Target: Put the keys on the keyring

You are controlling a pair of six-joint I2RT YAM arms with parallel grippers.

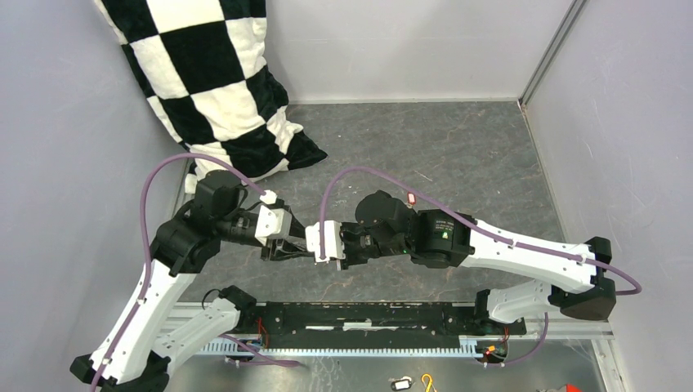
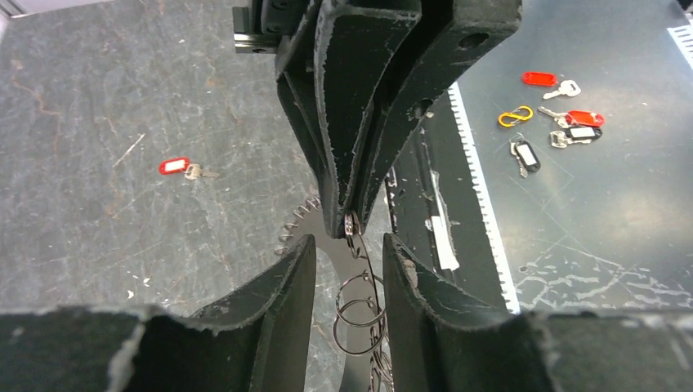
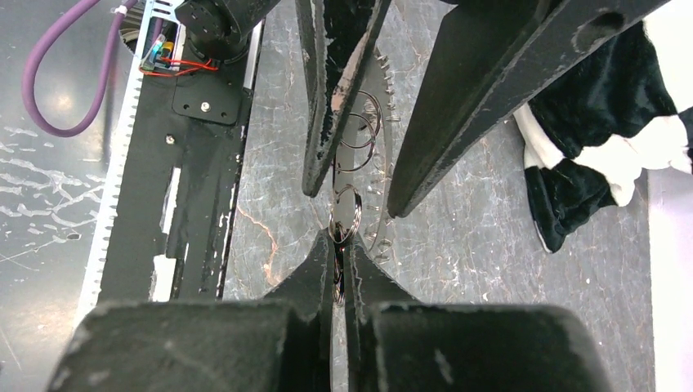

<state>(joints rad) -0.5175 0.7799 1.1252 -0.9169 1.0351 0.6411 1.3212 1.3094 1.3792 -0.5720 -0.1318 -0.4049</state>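
1. In the middle, the right gripper [image 3: 341, 238] has its jaws pressed together, pinching the keyring [image 2: 359, 314] by its edge.
2. The keyring shows as thin grey wire loops overlapping one another, with a toothed fringe of small dark pieces along its rim.
3. The left gripper [image 2: 349, 245] faces it, jaws spread on either side of the loops.
4. Farther out, a red-headed key [image 2: 176, 167] lies flat on the grey surface [image 2: 98, 98].

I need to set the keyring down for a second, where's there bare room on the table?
The far grey mat, between the checkered pillow and the right wall, is mostly bare. Crowded: the middle, where both arms' fingers meet at the keyring, a red-tagged key on the mat, and the loose keys on the near metal strip.
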